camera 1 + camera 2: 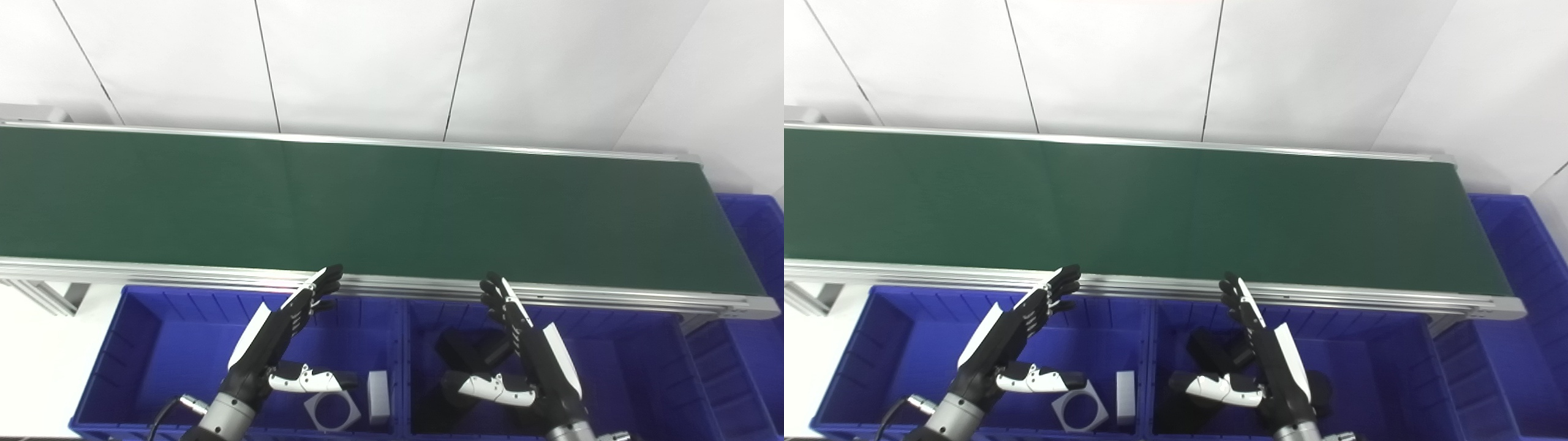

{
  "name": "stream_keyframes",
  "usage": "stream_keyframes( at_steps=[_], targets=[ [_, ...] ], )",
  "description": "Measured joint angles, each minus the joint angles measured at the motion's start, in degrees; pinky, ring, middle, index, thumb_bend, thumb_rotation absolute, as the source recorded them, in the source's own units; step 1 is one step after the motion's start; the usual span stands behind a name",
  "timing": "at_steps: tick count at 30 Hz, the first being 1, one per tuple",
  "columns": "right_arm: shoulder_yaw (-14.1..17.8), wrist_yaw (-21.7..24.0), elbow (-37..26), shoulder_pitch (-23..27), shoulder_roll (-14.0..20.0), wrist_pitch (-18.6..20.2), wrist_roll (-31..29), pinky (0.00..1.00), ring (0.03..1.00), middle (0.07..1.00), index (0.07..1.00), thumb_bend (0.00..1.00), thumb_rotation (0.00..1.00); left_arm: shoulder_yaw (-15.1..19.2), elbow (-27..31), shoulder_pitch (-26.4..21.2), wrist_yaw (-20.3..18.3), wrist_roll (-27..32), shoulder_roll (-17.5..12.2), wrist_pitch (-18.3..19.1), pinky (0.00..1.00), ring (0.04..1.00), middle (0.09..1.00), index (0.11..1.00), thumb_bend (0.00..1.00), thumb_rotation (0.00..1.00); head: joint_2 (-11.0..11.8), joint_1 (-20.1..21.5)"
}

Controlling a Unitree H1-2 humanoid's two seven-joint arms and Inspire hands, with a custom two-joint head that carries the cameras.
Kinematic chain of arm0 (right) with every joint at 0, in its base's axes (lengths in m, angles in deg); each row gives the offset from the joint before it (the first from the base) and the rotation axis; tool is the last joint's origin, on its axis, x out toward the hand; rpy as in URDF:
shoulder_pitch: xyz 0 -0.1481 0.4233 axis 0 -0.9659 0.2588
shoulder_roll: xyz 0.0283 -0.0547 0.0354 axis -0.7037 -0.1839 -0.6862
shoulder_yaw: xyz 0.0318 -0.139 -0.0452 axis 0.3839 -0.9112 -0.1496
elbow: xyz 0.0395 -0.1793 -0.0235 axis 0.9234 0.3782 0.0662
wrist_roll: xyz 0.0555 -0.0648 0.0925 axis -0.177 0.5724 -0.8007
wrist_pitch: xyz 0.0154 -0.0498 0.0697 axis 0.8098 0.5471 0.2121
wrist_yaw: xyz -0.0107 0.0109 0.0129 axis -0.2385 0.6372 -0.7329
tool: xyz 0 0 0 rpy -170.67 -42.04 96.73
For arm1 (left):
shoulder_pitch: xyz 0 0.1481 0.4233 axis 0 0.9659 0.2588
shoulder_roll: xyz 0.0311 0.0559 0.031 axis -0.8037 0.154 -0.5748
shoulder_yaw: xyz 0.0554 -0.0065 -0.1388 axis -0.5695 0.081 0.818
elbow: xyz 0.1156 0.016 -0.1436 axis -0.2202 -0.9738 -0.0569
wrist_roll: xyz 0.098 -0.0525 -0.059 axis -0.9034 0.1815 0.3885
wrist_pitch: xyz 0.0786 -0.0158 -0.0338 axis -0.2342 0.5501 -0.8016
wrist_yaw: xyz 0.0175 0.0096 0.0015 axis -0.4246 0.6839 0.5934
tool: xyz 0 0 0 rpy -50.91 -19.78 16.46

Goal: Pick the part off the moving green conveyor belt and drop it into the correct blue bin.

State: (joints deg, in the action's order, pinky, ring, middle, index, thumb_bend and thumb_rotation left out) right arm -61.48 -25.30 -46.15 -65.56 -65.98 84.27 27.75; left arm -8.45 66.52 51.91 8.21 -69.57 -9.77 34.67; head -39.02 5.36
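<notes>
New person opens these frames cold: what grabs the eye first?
The long green conveyor belt spanning the picture, with no part on it. Then the left hand and right hand, both open and held over the blue bins in front of the belt; the left bin holds pale grey parts, the right bin black parts.

The right hand hides much of the black parts; the conveyor belt is cut off at left.
</notes>
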Motion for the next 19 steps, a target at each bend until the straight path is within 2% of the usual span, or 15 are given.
stream_keyframes(
  at_steps=[19],
  targets=[
    [-0.38, -0.14, 0.41, -0.04, -0.6, -0.83, 2.31, 0.89, 0.912, 0.935, 0.968, 0.9, 0.27, 0.7, -0.2, 0.27, 0.1, 0.0, 0.13, -1.14, 0.83, 0.896, 0.922, 0.905, 0.81, 0.31, 0.44, 0.18]
  ],
)
